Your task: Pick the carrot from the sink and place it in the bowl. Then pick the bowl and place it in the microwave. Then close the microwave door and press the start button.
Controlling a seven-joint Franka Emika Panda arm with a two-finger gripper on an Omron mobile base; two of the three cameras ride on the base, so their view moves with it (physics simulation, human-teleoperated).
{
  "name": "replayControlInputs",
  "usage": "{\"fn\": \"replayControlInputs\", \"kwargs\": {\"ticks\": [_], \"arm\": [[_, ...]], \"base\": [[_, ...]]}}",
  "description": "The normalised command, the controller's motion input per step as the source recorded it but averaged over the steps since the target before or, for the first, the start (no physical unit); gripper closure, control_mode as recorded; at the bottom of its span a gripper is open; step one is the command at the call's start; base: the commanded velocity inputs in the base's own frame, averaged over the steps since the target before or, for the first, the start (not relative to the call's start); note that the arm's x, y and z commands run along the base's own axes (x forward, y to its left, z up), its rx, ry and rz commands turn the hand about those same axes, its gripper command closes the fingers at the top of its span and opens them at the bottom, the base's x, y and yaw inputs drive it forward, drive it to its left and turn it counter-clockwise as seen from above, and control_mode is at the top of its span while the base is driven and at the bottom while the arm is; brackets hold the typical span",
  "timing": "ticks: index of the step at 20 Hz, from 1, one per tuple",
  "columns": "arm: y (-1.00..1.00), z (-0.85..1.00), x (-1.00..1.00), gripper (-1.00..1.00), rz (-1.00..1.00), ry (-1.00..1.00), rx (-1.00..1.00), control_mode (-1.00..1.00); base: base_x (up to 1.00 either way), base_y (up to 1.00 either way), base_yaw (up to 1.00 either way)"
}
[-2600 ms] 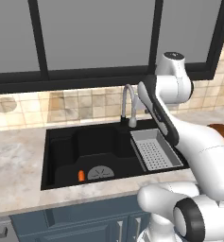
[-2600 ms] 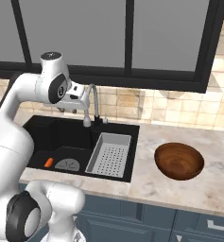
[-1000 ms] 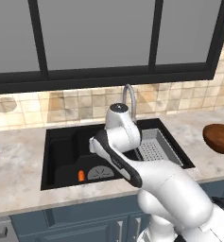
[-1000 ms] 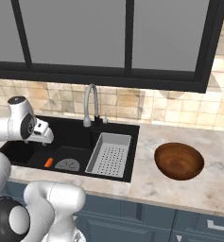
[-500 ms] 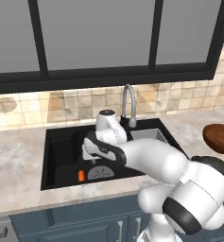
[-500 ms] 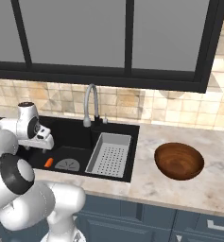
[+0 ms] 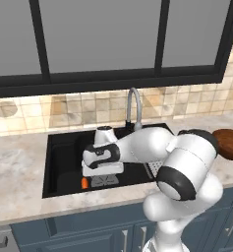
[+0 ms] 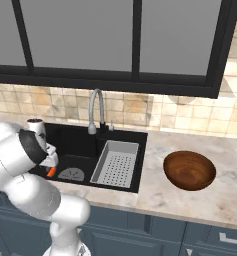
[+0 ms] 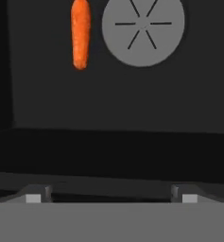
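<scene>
I've dropped my hand lower into the sink (image 7: 59,162), gripper (image 9: 108,193) spread wide and empty. The carrot (image 9: 80,33) (stubby, bright orange) lies beside the drain (image 9: 142,30), seemingly untouched.

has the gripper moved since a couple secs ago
Yes. The gripper has swung from up beside the faucet down into the sink, and now hangs open over the drain, close to the carrot.
</scene>
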Motion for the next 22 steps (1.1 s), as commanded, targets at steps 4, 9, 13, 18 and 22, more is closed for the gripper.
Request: {"fn": "replayControlInputs", "kwargs": {"ticks": [4,9,13,18,22], "arm": [[0.15,-0.59,0.30,-1.00,0.00,0.05,0.00,-1.00],[0.23,-0.28,0.48,-1.00,0.00,0.00,0.00,-1.00],[0.24,-0.15,0.54,-1.00,0.00,0.00,-0.01,-1.00],[0.16,-0.29,0.40,-1.00,0.00,0.00,-0.03,-1.00],[0.01,-0.43,0.18,-1.00,0.00,0.00,-0.02,-1.00]], "base": [[0.00,0.00,0.00],[0.00,0.00,0.00],[0.00,0.00,0.00],[0.00,0.00,0.00],[0.00,0.00,0.00]]}}
